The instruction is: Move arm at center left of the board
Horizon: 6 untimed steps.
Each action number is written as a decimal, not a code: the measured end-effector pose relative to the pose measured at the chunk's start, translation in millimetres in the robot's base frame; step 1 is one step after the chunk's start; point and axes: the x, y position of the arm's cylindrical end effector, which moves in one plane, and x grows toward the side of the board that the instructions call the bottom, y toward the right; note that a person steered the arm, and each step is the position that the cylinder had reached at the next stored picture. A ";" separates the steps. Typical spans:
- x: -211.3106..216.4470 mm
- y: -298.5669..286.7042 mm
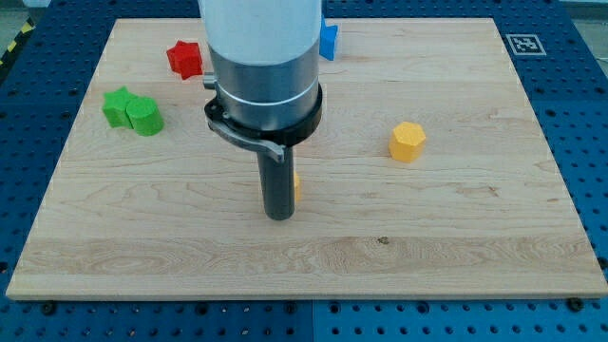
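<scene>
Near the board's (456, 237) middle, slightly toward the view's bottom, my tip (278, 217) rests on the wood; being a bare rod, it grasps nothing. Touching its right side, a sliver of an orange block (297, 185) shows, shape hidden. Farther right sits a yellow hexagonal block (408, 141). At the view's upper left, 2 green blocks (132, 110) touch each other. Beyond them lie a red star-shaped block (185, 59) and a blue block (329, 41), partly hidden by the arm (261, 57).
</scene>
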 end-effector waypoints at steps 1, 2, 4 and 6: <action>-11.6 0.0; -16.0 0.0; -11.7 -81.6; -49.8 -248.3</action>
